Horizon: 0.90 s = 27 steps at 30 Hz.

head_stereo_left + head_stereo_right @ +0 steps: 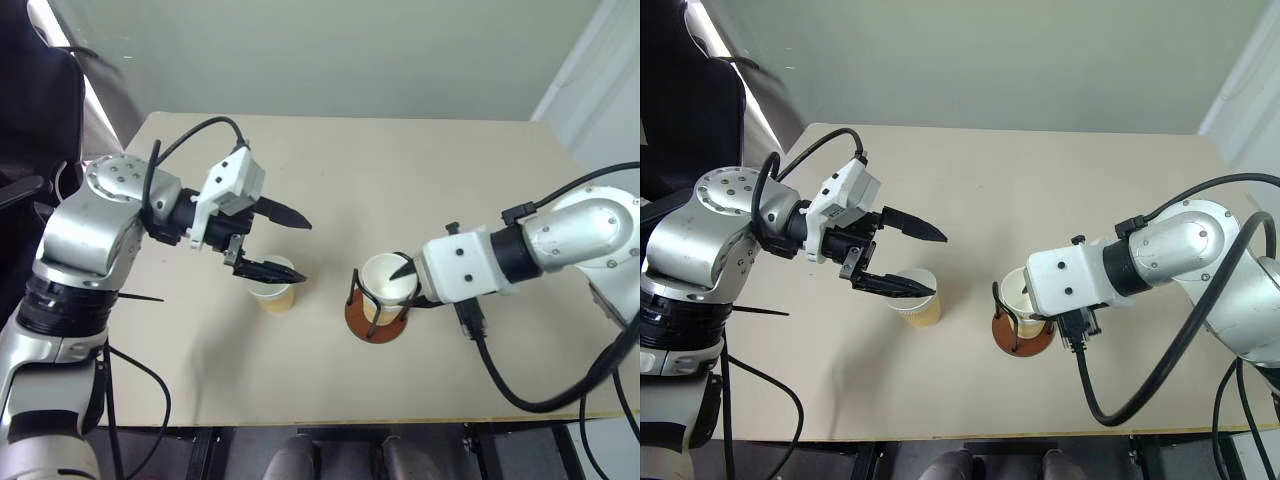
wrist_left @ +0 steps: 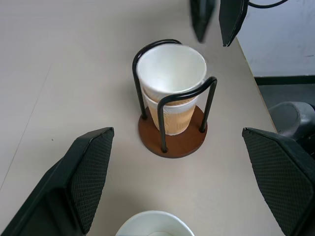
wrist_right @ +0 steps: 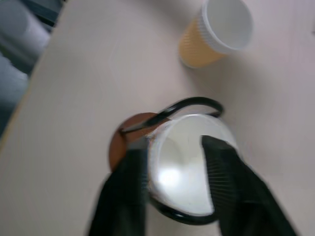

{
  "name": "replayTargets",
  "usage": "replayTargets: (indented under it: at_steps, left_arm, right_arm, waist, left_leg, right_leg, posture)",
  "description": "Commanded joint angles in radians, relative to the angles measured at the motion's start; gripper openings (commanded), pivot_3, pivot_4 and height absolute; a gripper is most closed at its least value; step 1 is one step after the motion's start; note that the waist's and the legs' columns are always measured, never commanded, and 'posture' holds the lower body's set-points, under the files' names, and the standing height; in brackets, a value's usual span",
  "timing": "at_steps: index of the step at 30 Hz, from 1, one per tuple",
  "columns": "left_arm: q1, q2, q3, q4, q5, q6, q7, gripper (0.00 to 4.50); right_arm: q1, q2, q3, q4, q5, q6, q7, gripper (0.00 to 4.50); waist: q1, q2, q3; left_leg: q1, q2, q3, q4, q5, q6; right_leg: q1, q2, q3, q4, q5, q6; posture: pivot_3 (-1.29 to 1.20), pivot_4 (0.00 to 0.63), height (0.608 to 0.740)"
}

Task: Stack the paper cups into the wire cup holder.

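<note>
Beige desk (image 1: 420, 170) is carrying everything. Left gripper (image 1: 275, 243) is hovering spread wide over a lone paper cup (image 1: 273, 292). Right gripper (image 3: 174, 189) is straddling the rim of stacked cups (image 2: 170, 93) sitting inside the wire cup holder (image 2: 172, 140), fingers parted, one inside.

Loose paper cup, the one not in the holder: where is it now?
In the left eye view the loose paper cup stands upright on the table, under the open left gripper and on the robot's left of the wire cup holder.
</note>
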State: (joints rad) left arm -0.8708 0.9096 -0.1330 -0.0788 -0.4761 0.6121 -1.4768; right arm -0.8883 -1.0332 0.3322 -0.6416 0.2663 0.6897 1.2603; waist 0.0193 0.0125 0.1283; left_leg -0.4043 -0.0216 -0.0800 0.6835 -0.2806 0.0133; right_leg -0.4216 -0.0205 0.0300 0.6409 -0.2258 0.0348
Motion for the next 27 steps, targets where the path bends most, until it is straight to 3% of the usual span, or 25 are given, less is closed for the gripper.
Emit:
replayTargets:
  at_steps: [1, 12, 27]
  left_arm:
    - [0.001, 0.009, 0.026, -0.023, -0.006, -0.007, 0.004, 4.5]
    - [0.178, 0.219, 0.056, -0.119, 0.177, -0.242, 0.015, 4.5]
    - [0.256, 0.289, 0.048, -0.115, 0.28, -0.309, 0.04, 4.5]
  right_arm:
    - [-0.028, 0.019, -0.036, 0.02, -0.026, 0.012, -0.044, 2.28]
    - [-0.052, 0.04, -0.298, 0.097, 0.147, 0.169, -0.11, 2.28]
    - [-0.054, -0.046, -0.339, 0.116, 0.326, 0.256, -0.08, 2.28]
  waist:
    - [0.0, 0.0, 0.0]
    - [-0.006, 0.0, 0.0]
    - [-0.006, 0.0, 0.0]
  left_leg:
    - [0.0, 0.0, 0.0, 0.0, 0.0, 0.0]
    - [0.0, 0.0, 0.0, -0.003, 0.0, 0.0]
    - [-0.001, 0.0, 0.0, -0.003, 0.0, -0.001]
  right_leg:
    - [0.0, 0.0, 0.0, 0.0, 0.0, 0.0]
    - [-0.001, 0.0, 0.0, -0.002, 0.0, -0.001]
    - [-0.002, 0.0, 0.0, 0.0, -0.001, -0.002]
  posture:
    - [0.0, 0.15, 0.74]
    - [0.0, 0.15, 0.74]
    - [0.0, 0.15, 0.74]
